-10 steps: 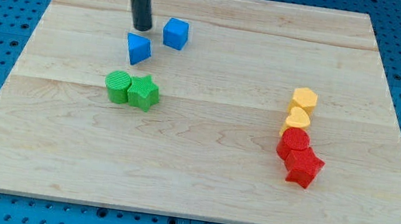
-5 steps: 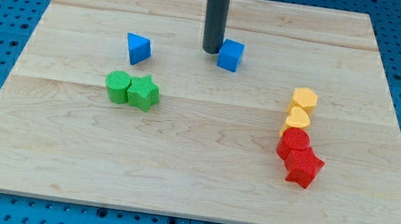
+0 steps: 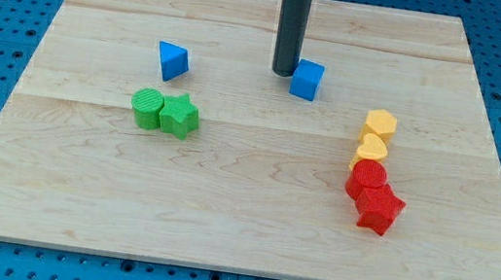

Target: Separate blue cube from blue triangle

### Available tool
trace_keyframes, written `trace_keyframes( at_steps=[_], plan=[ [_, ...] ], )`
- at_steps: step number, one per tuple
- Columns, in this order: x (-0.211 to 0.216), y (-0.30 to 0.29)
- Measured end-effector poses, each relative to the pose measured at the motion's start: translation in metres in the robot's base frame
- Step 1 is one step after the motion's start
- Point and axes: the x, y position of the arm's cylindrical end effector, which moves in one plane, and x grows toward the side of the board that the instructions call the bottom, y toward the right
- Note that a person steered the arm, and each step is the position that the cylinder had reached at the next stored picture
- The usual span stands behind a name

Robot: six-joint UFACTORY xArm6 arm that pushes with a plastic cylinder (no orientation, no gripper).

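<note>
The blue cube (image 3: 307, 79) sits on the wooden board (image 3: 240, 217) right of centre in the upper half. The blue triangle (image 3: 172, 59) sits well to its left, with a wide gap between them. My tip (image 3: 284, 71) is at the cube's left side, touching or almost touching it, between the two blue blocks and far from the triangle.
A green cylinder (image 3: 147, 108) and a green star (image 3: 179, 116) sit together below the blue triangle. At the view's right, two yellow blocks (image 3: 376, 137) and two red blocks (image 3: 372, 196) form a column.
My tip has moved right from beside the blue triangle, pushing the blue cube right and slightly down. The triangle and the other blocks have stayed put.
</note>
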Motion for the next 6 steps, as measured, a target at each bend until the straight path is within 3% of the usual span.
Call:
trace_keyframes(
  at_steps=[3,6],
  plan=[
    [0.021,0.044],
    [0.041,0.033]
  ],
)
